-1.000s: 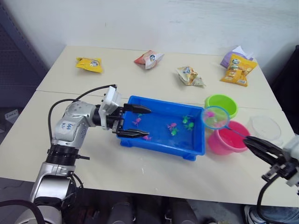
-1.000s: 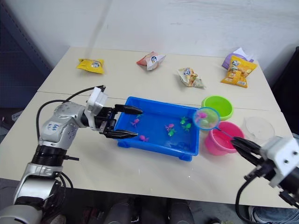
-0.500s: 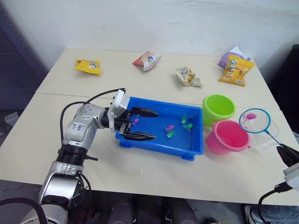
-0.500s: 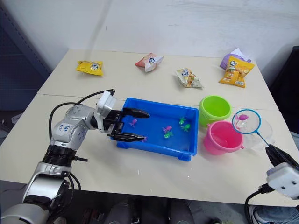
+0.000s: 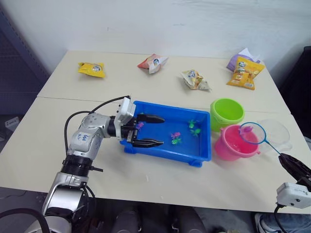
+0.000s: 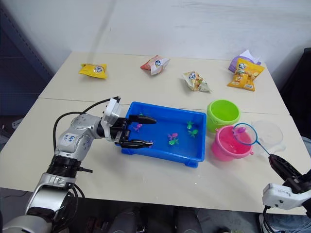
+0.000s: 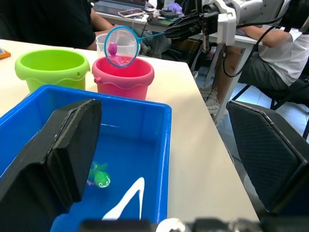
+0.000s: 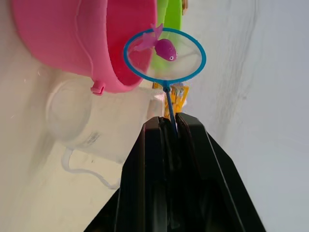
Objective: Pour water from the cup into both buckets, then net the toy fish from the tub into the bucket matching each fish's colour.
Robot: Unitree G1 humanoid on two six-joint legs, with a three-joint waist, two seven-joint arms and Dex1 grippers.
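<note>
The blue tub sits mid-table with several small pink and green toy fish in its water. My left gripper is open, its two fingers spread over the tub's left end. To the tub's right stand the green bucket and, nearer, the pink bucket. My right gripper is shut on the blue stick of the net, whose blue hoop hovers over the pink bucket's right rim with a pink fish in the mesh. The clear cup stands just right of the pink bucket.
Several snack bags lie along the table's far side: yellow, red-white, pale, orange and purple. A seam crosses the table behind the tub. The left wrist view shows seated people beyond the table edge.
The net with the pink fish swung right from above the tub's end to over the cup, then back left and lower to the pink bucket's rim. The left gripper stayed at the tub.
</note>
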